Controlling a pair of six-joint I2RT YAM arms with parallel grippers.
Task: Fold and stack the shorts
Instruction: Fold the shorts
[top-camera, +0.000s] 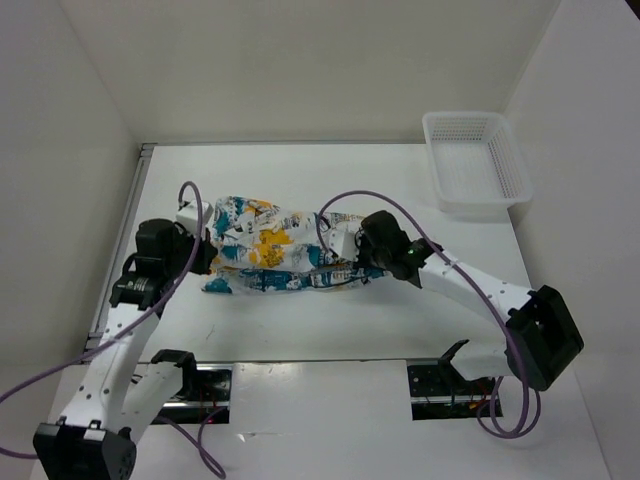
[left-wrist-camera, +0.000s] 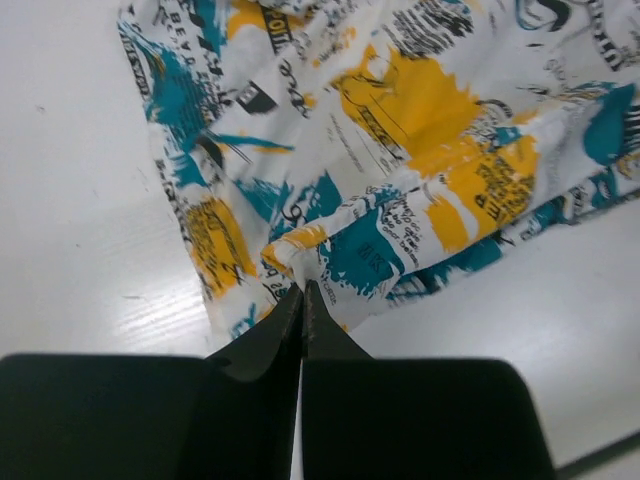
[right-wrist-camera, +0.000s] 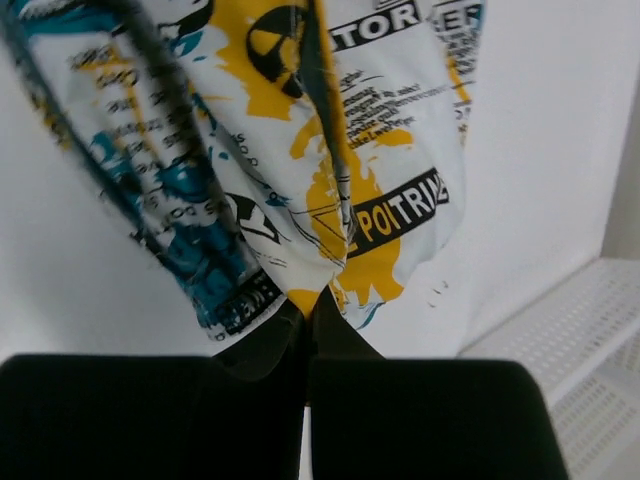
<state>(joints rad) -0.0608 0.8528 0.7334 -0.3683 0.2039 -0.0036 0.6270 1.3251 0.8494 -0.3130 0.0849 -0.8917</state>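
Quick count: one pair of shorts (top-camera: 268, 255), one white mesh basket (top-camera: 470, 205), two arms. That's everything on the table (top-camera: 330, 330).

The shorts sit around the middle of the table, a bit left of centre, strung between the two grippers. Their long axis runs left to right across the table. The left end looks wider and bunched up, and the right end is a little narrower but still broad. I can't tell which end is the waistband.

The left gripper (left-wrist-camera: 303, 290) has its jaws pressed together on a fold at the left edge of the cloth. The right gripper (right-wrist-camera: 310, 300) is pinched tight on the cloth at the right end.

The basket is off in the far right corner, well apart from the shorts.
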